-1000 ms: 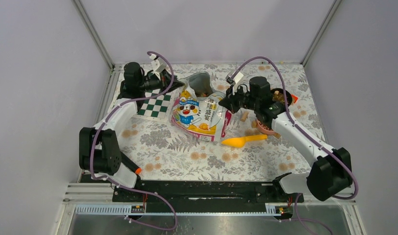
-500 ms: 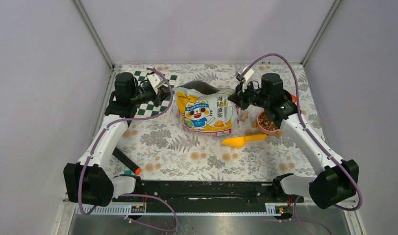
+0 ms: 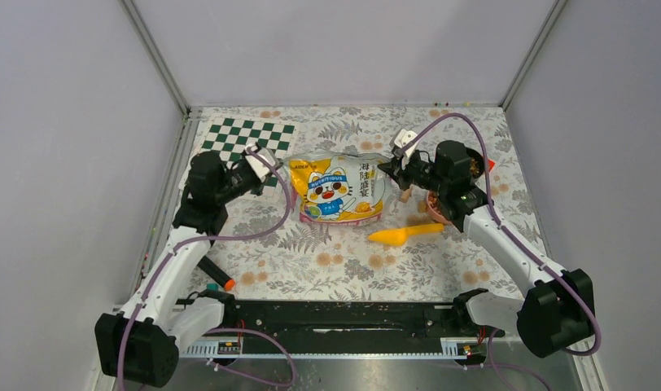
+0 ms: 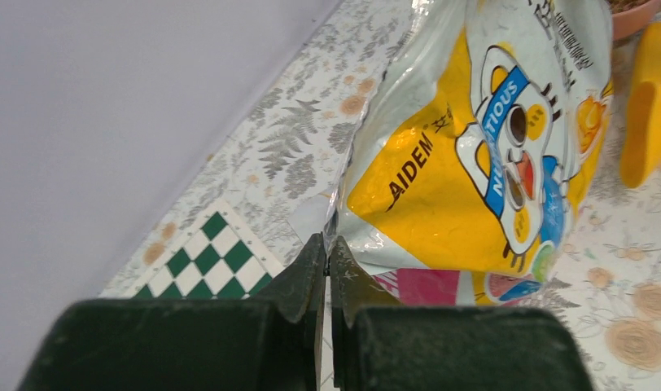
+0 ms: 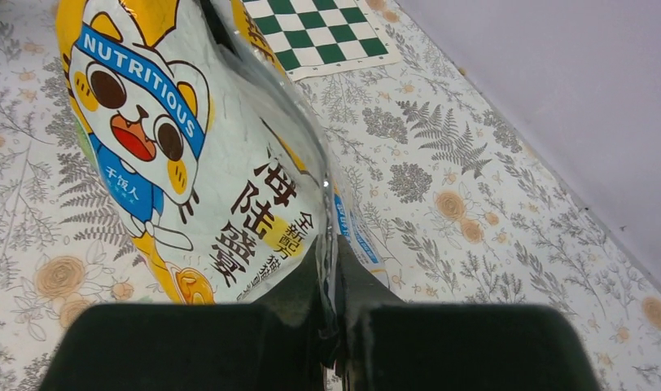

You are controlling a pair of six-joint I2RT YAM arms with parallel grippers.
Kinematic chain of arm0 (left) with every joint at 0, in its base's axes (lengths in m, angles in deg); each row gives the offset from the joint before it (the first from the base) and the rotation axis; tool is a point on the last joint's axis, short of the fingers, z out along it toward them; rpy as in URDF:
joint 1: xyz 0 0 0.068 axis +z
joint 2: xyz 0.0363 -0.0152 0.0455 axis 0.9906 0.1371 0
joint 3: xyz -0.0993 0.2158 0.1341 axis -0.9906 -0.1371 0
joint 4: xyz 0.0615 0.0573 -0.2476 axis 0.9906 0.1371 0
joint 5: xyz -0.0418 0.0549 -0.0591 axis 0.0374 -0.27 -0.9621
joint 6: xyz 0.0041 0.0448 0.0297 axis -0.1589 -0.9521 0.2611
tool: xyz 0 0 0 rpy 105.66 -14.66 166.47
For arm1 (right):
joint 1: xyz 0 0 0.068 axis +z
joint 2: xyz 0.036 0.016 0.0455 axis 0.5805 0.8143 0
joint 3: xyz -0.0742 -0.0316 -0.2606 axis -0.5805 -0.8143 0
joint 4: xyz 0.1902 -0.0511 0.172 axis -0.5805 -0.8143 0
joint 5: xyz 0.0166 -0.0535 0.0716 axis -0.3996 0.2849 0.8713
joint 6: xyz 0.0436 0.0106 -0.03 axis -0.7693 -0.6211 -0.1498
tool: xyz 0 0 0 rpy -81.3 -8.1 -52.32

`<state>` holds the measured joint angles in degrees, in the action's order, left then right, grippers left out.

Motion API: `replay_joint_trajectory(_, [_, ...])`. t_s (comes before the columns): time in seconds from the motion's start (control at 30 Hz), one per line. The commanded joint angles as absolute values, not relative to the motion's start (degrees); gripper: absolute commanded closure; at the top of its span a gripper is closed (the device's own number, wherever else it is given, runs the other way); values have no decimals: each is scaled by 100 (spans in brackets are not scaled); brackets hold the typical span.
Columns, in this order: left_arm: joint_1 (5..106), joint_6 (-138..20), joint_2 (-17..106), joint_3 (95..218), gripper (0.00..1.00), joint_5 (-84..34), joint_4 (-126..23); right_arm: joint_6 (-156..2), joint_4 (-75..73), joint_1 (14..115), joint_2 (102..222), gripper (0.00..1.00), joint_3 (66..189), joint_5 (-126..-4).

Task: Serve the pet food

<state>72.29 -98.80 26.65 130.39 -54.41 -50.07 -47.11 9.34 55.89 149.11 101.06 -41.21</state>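
Note:
The glossy yellow pet food bag (image 3: 337,187) with the white cat and blue banner is at the middle of the table. It is held between both grippers, its top edge stretched flat. My left gripper (image 3: 277,166) is shut on the bag's left edge (image 4: 327,244). My right gripper (image 3: 390,169) is shut on its right edge (image 5: 331,269). The bag shows in the left wrist view (image 4: 474,163) and the right wrist view (image 5: 172,147). A pink bowl (image 3: 435,209) with brown kibble (image 4: 632,5) sits under my right arm, mostly hidden.
A yellow scoop (image 3: 404,235) lies in front of the bag, right of centre. Tan cork-like pieces (image 3: 405,195) lie by the bowl. A green checkered mat (image 3: 250,134) is at the back left. A black marker (image 3: 211,272) lies front left. A dark dish (image 3: 474,166) sits behind my right arm.
Both grippers have drawn the bag's edges apart. Its open mouth, seen earlier, is now pulled flat. The left arm has come off the back of the checkered mat.

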Motion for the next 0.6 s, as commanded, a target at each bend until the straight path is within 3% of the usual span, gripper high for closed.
replay_joint_trajectory(0.0, [7113, -10622, 2259, 13145, 100, -3942, -6128, -4149, 2319, 5271, 14602, 100, 10152, -5170])
replay_joint_trajectory(0.2, [6304, -11884, 2352, 13270, 100, -2116, -5874, -4099, 2421, 5270, 14607, 100, 10242, -5331])
replay_joint_trajectory(0.57, [6149, -11902, 1825, 12078, 100, -976, -6387, -4164, 2804, 5270, 14543, 100, 9671, -5397])
